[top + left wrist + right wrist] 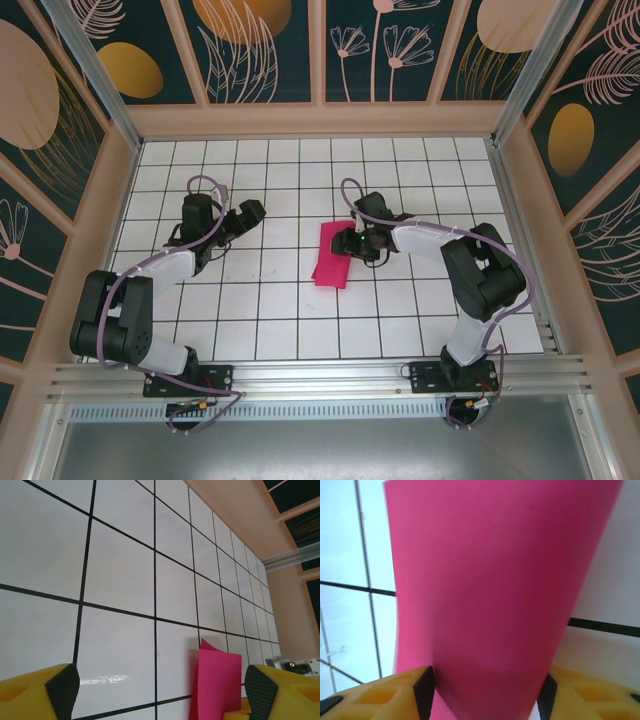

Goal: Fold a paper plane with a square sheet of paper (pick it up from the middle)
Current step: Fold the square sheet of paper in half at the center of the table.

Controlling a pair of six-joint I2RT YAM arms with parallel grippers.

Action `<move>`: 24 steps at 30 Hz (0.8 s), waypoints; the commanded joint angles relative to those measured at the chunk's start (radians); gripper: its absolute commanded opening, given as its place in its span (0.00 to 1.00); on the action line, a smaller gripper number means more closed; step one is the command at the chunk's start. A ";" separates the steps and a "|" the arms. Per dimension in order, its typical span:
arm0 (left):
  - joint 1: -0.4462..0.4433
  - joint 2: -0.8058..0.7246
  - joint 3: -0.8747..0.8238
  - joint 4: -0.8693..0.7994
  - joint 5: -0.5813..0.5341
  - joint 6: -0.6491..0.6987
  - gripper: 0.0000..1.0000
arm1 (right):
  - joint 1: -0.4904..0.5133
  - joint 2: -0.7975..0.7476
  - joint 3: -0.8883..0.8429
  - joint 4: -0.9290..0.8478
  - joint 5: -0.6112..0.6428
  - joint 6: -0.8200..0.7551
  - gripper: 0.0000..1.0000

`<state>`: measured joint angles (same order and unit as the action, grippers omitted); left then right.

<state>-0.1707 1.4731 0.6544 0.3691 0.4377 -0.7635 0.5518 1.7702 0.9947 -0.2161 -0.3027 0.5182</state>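
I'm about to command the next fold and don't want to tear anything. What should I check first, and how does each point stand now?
1. Pink paper folded to a narrow rectangle, lying on the table: ok.
2. Right fingers apart, paper between them: ok.
3. Right fingers clear of the paper: cannot tell.
4. Left fingers apart: ok.
5. Left fingers away from the paper, off to its left: ok.

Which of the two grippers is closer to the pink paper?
The right gripper: the pink paper sits between its fingers. The left gripper is over bare tiles, well apart from the paper.
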 commanded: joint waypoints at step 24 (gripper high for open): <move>-0.182 0.202 0.166 0.033 0.099 -0.048 0.69 | -0.027 0.168 0.107 -0.197 0.091 -0.055 0.62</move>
<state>-0.3355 1.6409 0.7837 0.3817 0.5011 -0.8017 0.5224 1.8389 1.0927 -0.3592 -0.2256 0.5018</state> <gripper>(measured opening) 0.711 0.619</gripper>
